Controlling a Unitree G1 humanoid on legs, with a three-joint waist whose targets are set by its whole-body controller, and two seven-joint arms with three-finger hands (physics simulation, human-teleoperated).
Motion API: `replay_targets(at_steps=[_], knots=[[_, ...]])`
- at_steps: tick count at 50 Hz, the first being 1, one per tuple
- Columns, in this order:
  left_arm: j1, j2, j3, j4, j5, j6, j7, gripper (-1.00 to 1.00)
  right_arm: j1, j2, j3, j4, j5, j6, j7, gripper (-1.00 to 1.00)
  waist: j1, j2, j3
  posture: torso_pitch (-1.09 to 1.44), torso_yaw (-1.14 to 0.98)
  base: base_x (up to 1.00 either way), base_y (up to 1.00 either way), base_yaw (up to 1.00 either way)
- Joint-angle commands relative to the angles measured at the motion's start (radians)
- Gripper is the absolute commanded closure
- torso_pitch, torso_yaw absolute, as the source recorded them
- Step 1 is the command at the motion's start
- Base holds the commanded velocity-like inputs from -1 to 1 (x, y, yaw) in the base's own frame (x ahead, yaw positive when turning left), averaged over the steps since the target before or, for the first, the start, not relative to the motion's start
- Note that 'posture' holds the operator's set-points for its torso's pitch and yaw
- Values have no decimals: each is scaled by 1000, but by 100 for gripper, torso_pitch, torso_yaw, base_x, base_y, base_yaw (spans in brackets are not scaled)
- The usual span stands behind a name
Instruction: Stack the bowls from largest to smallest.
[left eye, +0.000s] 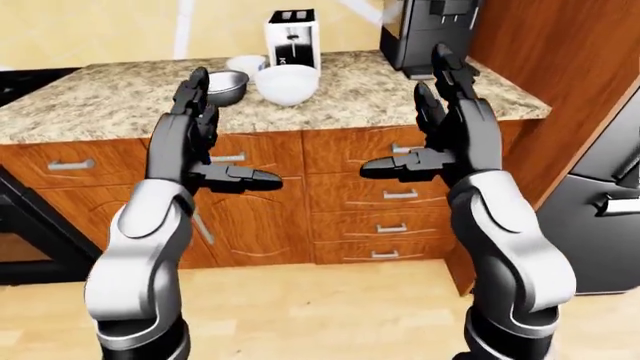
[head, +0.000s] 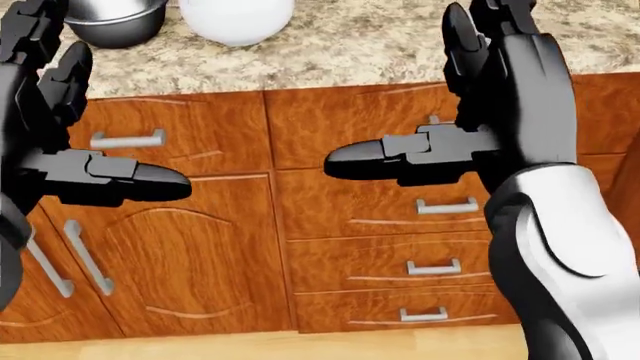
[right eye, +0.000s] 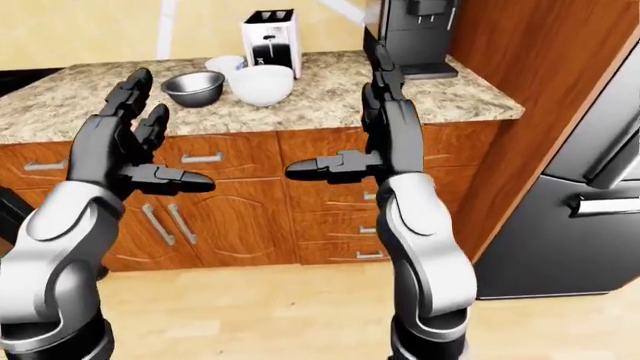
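So far nothing is stacked: the steel bowl (right eye: 193, 88), white bowl (right eye: 261, 84) and small bowl (right eye: 224, 64) sit apart on the far bench (right eye: 420, 97). The left robot hand (right eye: 125, 154) and right robot hand (right eye: 375, 139) hover open, empty.

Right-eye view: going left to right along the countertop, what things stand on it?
Metal bowl → small white bowl → large white bowl → toaster → coffee machine.
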Motion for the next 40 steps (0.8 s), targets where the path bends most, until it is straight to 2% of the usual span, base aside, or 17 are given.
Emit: replay_targets(at_steps=[1,5,7,9,10,12,15,16,18,21,23,25,30,31,32,34,40], knots=[[-45,20,21,-16,-1,-19,2,-100,-35,-3,3,-9,20,-27,-7,-100,-2,-6,-16,0,0,82,31,0],[-83,38,33,-23,-23,17,8,-100,-55,0,0,-25,55,-6,-21,-100,-24,37,-32,0,0,82,31,0],[-105,54,43,-28,-36,41,12,-100,-63,0,-4,-32,73,-4,-31,-100,-21,105,-48,0,0,82,35,0],[-130,71,55,-32,-52,64,16,-100,-71,1,-16,-23,94,-12,-51,-100,27,40,-3,0,0,82,32,42],[-135,77,58,-34,-58,68,19,-100,-74,1,-21,-21,109,-14,-60,-100,13,48,8,0,0,73,0,94],[-152,90,63,-39,-73,87,24,-100,-83,-6,-29,-31,138,-4,-83,-100,31,41,-18,0,0,70,0,96],[-176,105,66,-41,-92,105,32,-100,-100,-26,-37,-42,165,7,-109,-100,52,2,-8,0,0,69,0,97],[-183,108,66,-39,-96,107,35,-100,-105,-34,-39,-48,172,10,-115,-100,38,15,0,0,0,69,83,0],[-199,115,64,-36,-106,117,41,-100,-116,-46,-44,-59,188,23,-131,-100,52,-26,19,0,0,68,59,0],[-235,128,64,-35,-122,142,48,-100,-138,-63,-65,-82,223,46,-154,-100,33,-63,-14,0,0,67,42,0],[-249,133,61,-29,-127,145,53,-100,-151,-77,-84,-96,255,61,-173,-100,13,-48,36,0,0,66,12,0],[-256,134,53,-23,-127,142,57,-100,-162,-96,-97,-106,283,69,-192,-100,-5,-20,6,0,0,63,4,0],[-294,139,40,-16,-126,162,64,-100,-167,-133,-129,-125,369,62,-233,-100,2,-2,1,0,0,25,2,0],[-299,138,36,-12,-123,160,64,-100,-164,-144,-133,-130,383,61,-242,-100,7,38,13,0,0,0,0,-46],[-303,137,35,-14,-122,165,64,-100,-163,-155,-138,-136,397,64,-251,-100,-5,101,-13,0,0,0,0,-97],[-311,137,27,1,-113,155,61,-100,-150,-177,-157,-144,431,57,-255,-100,9,87,7,0,0,0,0,-100],[-327,130,23,6,-102,162,54,-100,-123,-241,-206,-194,538,69,-304,-100,6,28,-12,0,0,0,0,-94]])
